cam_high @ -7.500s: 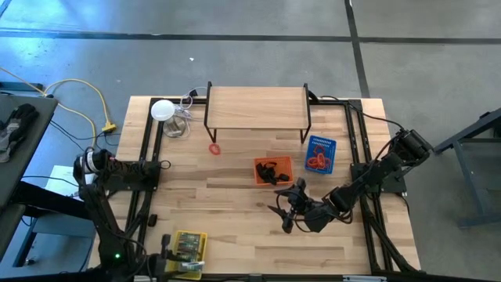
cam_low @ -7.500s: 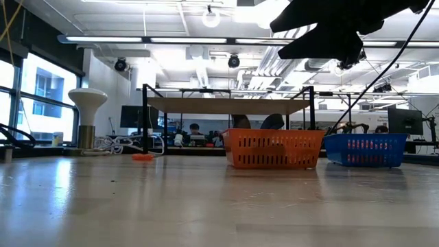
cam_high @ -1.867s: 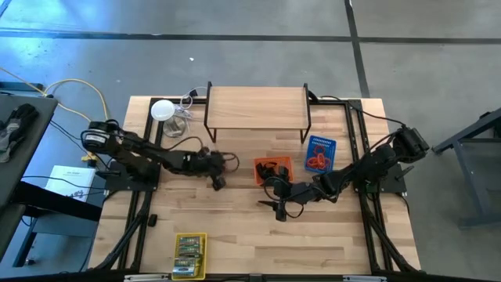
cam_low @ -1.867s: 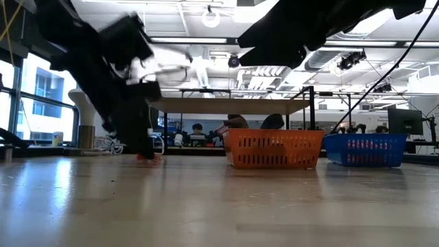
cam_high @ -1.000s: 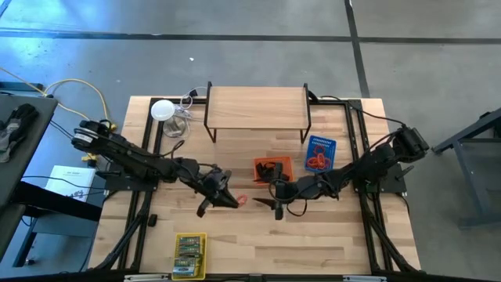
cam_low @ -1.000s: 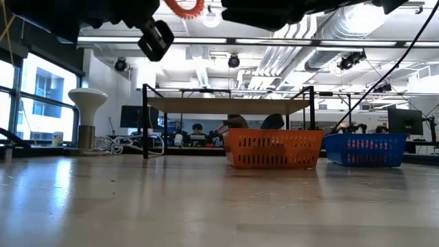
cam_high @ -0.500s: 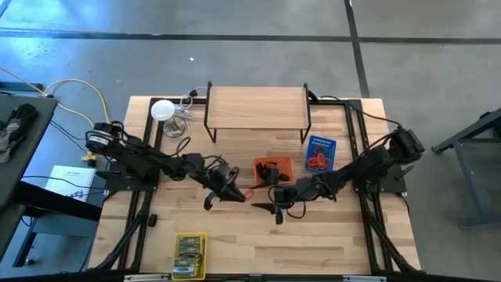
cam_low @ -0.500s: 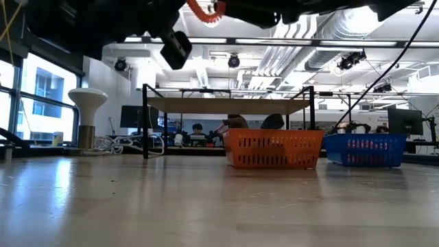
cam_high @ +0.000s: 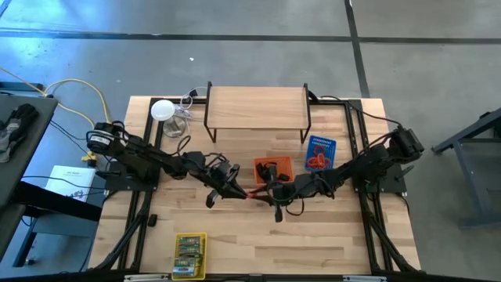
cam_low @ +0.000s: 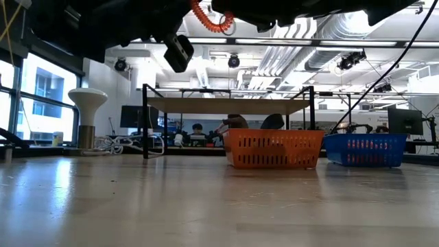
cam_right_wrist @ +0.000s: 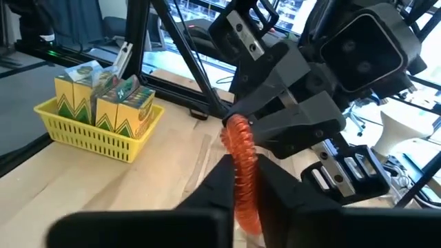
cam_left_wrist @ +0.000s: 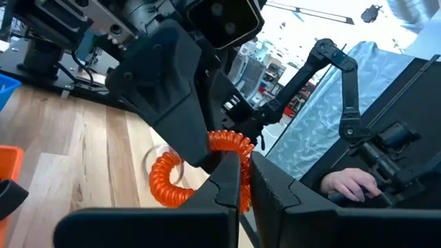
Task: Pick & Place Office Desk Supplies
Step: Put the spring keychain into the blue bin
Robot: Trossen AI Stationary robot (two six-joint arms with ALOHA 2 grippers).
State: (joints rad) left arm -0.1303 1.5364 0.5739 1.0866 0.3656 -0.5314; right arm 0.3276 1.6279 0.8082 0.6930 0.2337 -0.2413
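Note:
A red coiled ring band (cam_high: 252,193) hangs high over the table's middle, between my two grippers. My left gripper (cam_high: 237,191) reaches in from the table's left and is shut on it. My right gripper (cam_high: 263,195) comes from the right and is shut on its other side. The low view shows the band (cam_low: 212,19) well above the tabletop. An orange basket (cam_high: 286,163) holds black clips. A blue basket (cam_high: 319,154) holds red bands, and a yellow basket (cam_high: 189,254) holds yellow-green packs. My left gripper pinches one side of the band's coil (cam_left_wrist: 222,142) between its two fingers, coming from the table's left. The band is lifted clear of the table. My right gripper pinches the band's opposite side (cam_right_wrist: 240,150) between its two fingers, coming from the table's right. The coil runs along between the fingers, clear of the table.
A low wooden shelf (cam_high: 257,108) on black legs stands at the far middle. A white round lamp (cam_high: 162,110) and cables lie at the far left. Bare wood lies along the near edge, right of the yellow basket.
My left gripper has moved toward the table's right and well away from the near edge, picked up the red band from the table, and now holds it high. My right gripper has moved in toward the band and taken hold of its free side.

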